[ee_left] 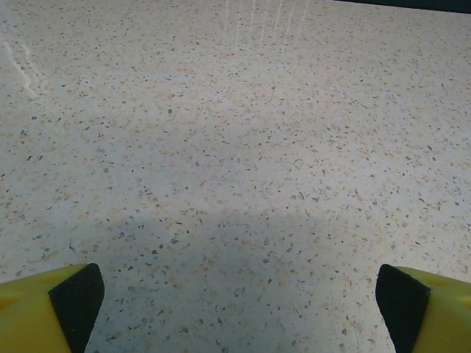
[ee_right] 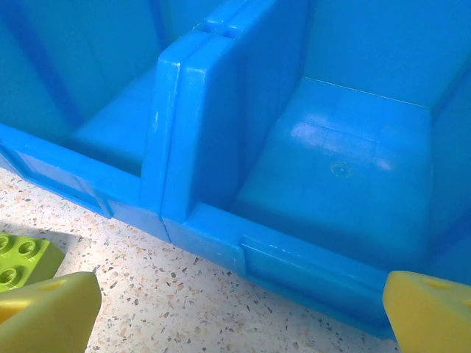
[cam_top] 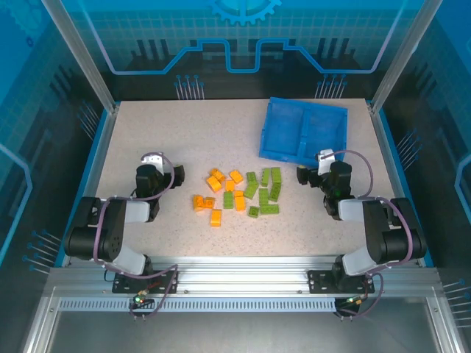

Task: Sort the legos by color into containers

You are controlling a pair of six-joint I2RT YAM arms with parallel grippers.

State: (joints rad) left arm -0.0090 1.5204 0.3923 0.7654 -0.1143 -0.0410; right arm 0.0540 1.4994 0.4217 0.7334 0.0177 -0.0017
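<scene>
My left gripper (ee_left: 239, 294) and my right gripper (ee_right: 239, 309) both stand wide open and empty. The bricks (cam_top: 239, 193) lie heaped on the table (cam_top: 162, 125) between them, orange bricks (cam_top: 215, 198) toward my left, green bricks (cam_top: 263, 187) toward my right (one green brick (ee_right: 18, 257) sits close by that gripper). The blue tray (cam_top: 324, 129) lies just beyond my right gripper, so that arm is nearer to it

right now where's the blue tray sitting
In the top view the blue tray sits at the far right of the table, beyond the lego pile and just ahead of the right claw.
</scene>
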